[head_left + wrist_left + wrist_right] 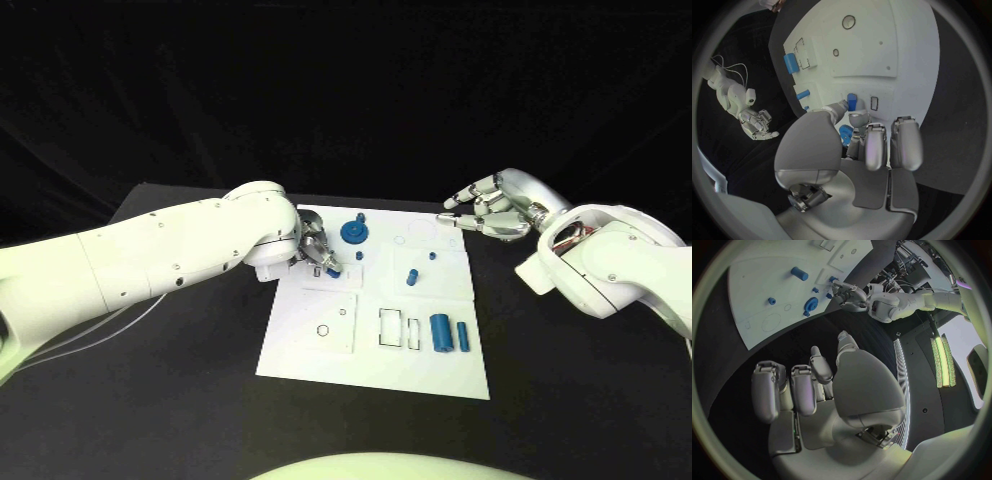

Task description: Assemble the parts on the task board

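The white task board (325, 350) lies mid-table. My left hand (315, 250) hovers low over the board's far left part, and its thumb and a fingertip (858, 118) pinch a small blue part (333, 270) (852, 101) beside a narrow slot (874, 103). Next to that hand stands a round blue gear-like part (355, 234) (811, 304). A short blue part (411, 277) lies at the board's middle. A blue cylinder (440, 333) (791, 63) and a thin blue bar (463, 336) lie at its near right. My right hand (490, 213) (811, 385) hangs past the far right corner, holding nothing.
Outlined recesses (397, 328) and small round holes (323, 331) mark the board's near half. Two tiny blue pegs (359, 255) (427, 256) stand on the far half. Black table (577, 400) surrounds the board on all sides.
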